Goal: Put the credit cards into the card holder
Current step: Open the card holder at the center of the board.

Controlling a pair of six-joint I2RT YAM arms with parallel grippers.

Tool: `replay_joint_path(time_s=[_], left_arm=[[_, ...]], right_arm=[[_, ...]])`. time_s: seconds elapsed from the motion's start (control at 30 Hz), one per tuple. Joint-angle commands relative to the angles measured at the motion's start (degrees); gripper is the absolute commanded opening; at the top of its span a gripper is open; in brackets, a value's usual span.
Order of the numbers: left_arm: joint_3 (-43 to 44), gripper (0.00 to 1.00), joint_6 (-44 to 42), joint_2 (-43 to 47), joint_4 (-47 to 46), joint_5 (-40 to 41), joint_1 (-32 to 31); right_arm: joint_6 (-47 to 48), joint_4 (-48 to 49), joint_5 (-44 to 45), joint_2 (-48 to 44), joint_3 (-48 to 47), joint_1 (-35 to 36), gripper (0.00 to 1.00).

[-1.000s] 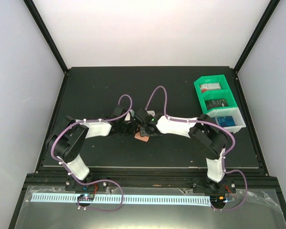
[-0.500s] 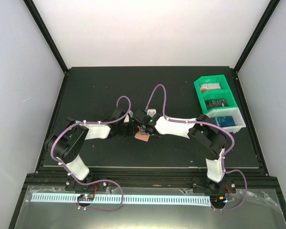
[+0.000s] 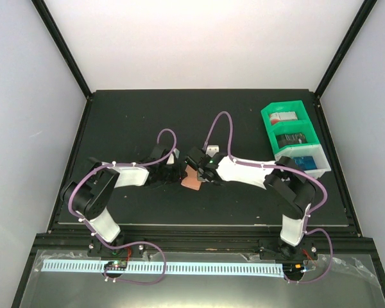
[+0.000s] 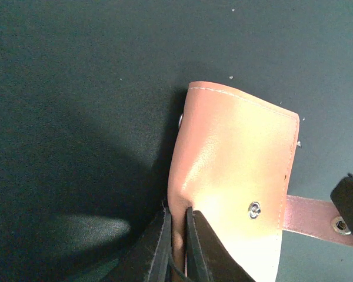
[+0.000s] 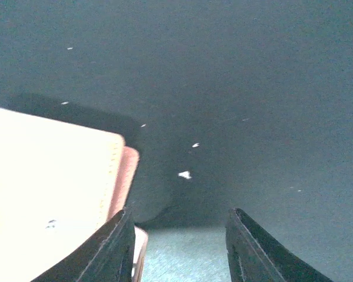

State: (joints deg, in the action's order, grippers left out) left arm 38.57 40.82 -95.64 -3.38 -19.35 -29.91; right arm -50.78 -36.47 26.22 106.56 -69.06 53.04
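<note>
We see the left end effector [image 4: 176, 220] has just clamped one edge of the salmon card holder [image 4: 235, 153] mid-counter [image 3: 128, 122], while the right end effector [image 5: 179, 229], jaws apart but narrowing, draws back from its opened snap tab [image 4: 317, 214], and the credit cards [image 3: 283, 117] wait in the far-right green bin [image 3: 267, 114].

Top external: high above near edge, facing down over whole table [image 3: 115, 128]. Left wrist, right wrist: close in, aimed down at table. Shared across all three: card holder [image 4: 235, 158].

No writing can be read anywhere. Print on the credit cards [image 3: 283, 117] in the right tray [image 3: 283, 104] is too small.
</note>
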Motion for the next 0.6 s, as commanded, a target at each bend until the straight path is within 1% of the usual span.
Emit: replay_joint_path(time_s=[0.0,0.13,0.3,0.37,0.4,0.57], left_arm=[[-1.86,0.10,-1.34,-3.43,11.88,1.63,-0.41],[-2.15,0.12,-1.39,-2.91,11.92,1.51,-0.39],[-2.52,0.13,-1.55,-2.72,11.75,1.57,-0.37],[-2.49,0.13,-1.61,-2.64,11.84,1.72,-0.37],[-2.45,0.13,-1.66,-2.54,12.01,1.93,-0.41],[-3.45,0.18,-1.36,0.40,12.08,4.30,-0.44]], right_arm=[[1.24,7.04,-7.75,-2.87,2.34,-0.56,0.45],[0.08,7.50,-10.70,-2.48,3.38,-0.57,0.39],[-1.49,7.14,-11.19,-2.43,5.51,-0.57,0.30],[-2.63,7.03,-10.72,-2.68,6.50,-0.59,0.20],[-3.08,7.63,-10.37,-3.05,7.40,-0.57,0.17],[-3.87,11.41,-10.57,-3.80,9.56,-0.66,0.14]])
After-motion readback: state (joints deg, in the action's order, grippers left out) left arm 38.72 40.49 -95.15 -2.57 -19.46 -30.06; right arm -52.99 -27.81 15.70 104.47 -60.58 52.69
